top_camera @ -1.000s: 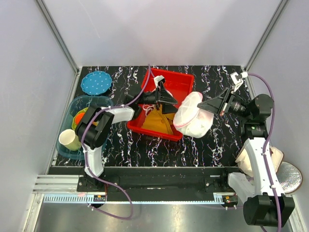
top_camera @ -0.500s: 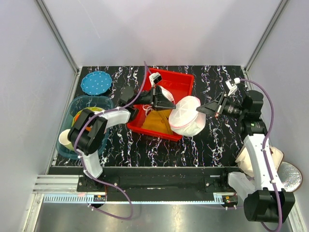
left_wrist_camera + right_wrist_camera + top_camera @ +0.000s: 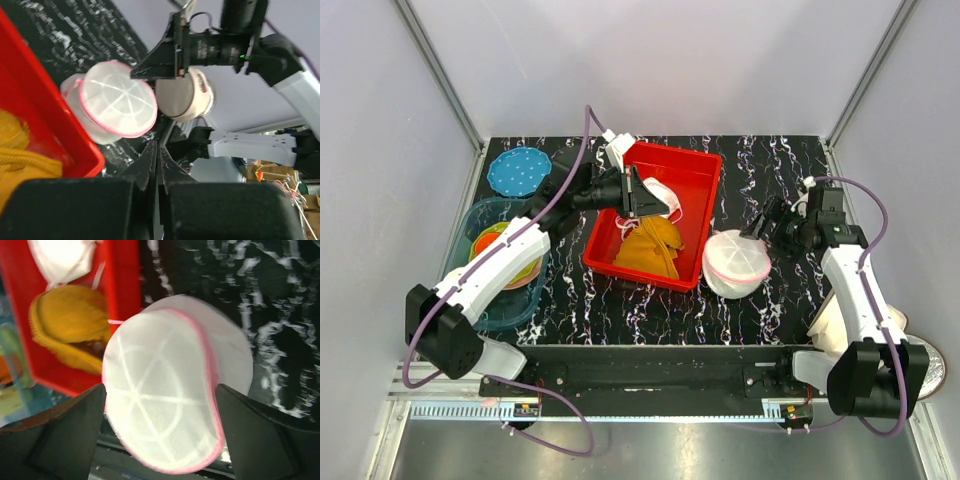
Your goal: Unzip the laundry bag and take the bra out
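Top external view: round white mesh laundry bag with pink edging [image 3: 737, 263] sits on the black marbled table [image 3: 620, 295], just right of the red plastic tray [image 3: 698, 180]; right gripper [image 3: 767, 224] hangs just beside it on its right, jaws wide, holding nothing. Left gripper [image 3: 638, 192] is pinched shut over the tray, so the right arm's nearer, I reckon.

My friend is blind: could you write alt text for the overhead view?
A round white mesh laundry bag with pink edging lies on a black marbled table beside a red bin holding a mustard-yellow cloth. The open right end effector sits beside the bag; the shut left end effector hovers over the bin.
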